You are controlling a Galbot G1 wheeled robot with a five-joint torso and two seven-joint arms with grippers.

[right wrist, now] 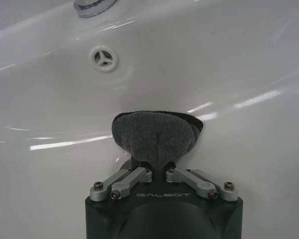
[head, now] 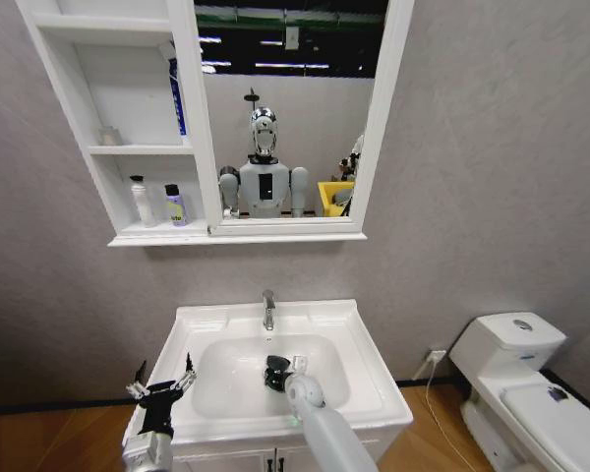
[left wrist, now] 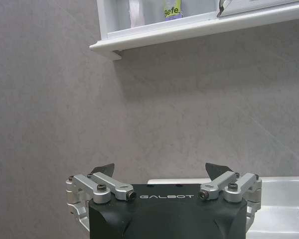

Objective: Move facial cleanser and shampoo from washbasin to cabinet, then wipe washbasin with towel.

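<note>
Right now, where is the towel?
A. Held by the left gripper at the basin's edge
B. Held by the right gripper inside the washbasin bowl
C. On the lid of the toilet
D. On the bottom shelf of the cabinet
B: the right gripper is shut on the dark grey towel, pressing it against the white wall of the washbasin bowl.

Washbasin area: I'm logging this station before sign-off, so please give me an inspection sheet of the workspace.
Surface: washbasin white, rim bare.
Job's things: towel against the bowl wall; two bottles on the lowest shelf of the cabinet.
Clutter: small item on the middle shelf, kind unclear.
Grippers: right gripper shut on the towel in the bowl; left gripper open, beside the basin's left front corner.
Cables: white cord from a wall socket.
Surroundings: toilet to the right, grey wall, mirror.
</note>
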